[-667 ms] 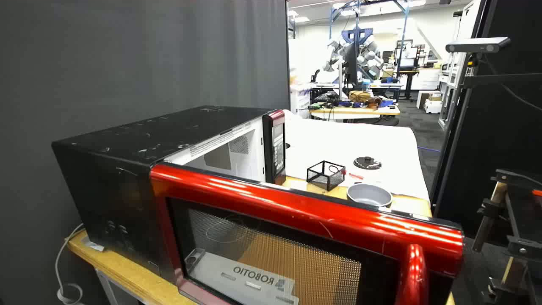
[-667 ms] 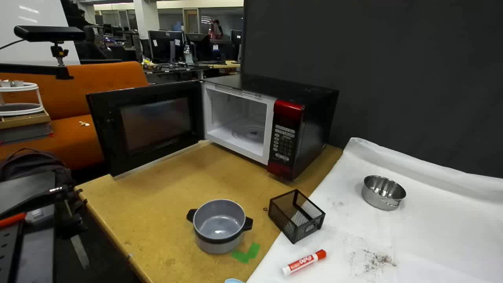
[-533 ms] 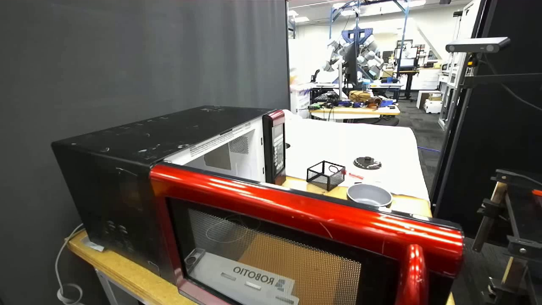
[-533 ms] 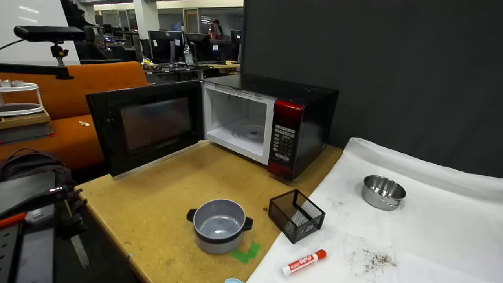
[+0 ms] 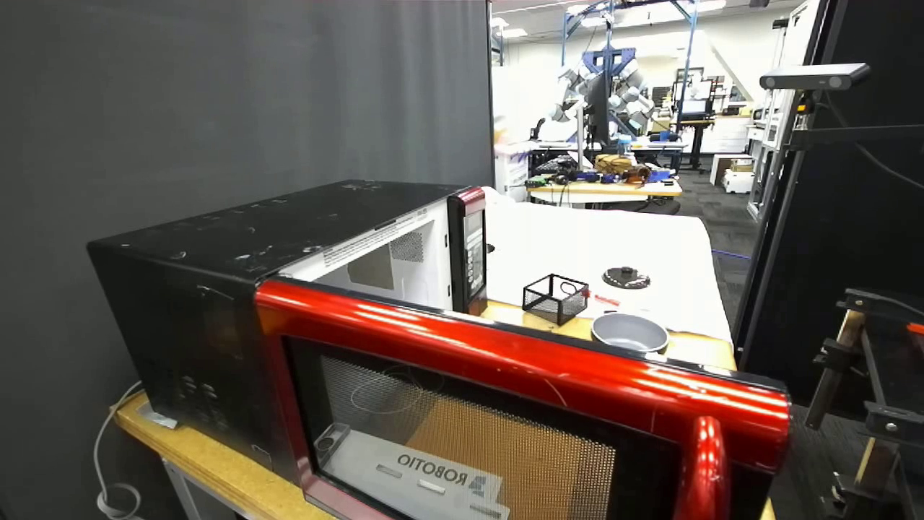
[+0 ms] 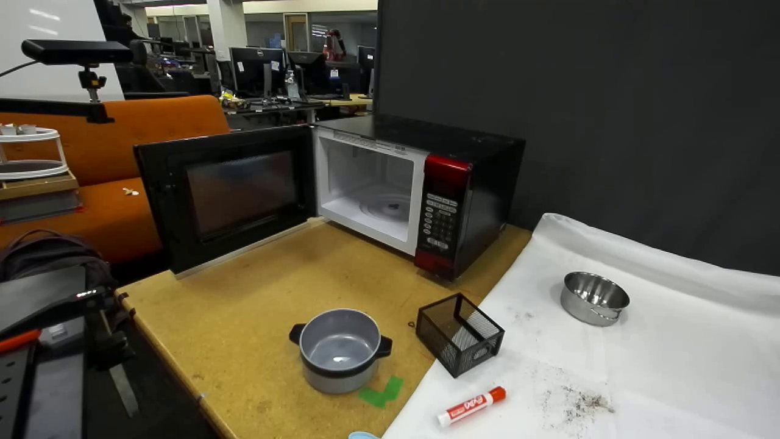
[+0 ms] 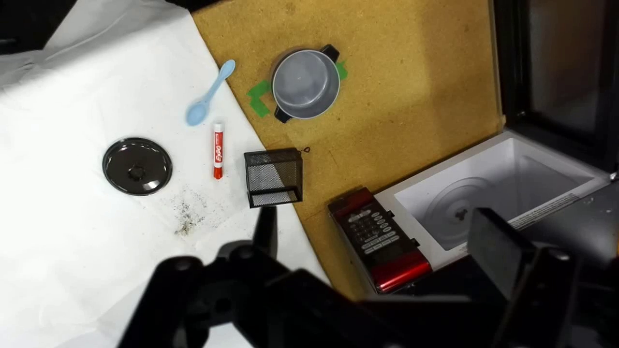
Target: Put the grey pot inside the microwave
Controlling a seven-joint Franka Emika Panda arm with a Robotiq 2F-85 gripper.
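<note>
The grey pot stands upright on the wooden table, with a black handle on each side. It also shows in an exterior view, partly hidden by the door, and in the wrist view. It looks empty. The microwave stands at the back with its door swung wide open. Its pale inside shows only the turntable. My gripper shows only in the wrist view. Its fingers are wide apart with nothing between them. It hangs above the scene, apart from the pot.
A black mesh basket stands between pot and microwave, on the white sheet's edge. A marker, blue spoon, black lid and steel bowl lie around. Green tape marks the table by the pot.
</note>
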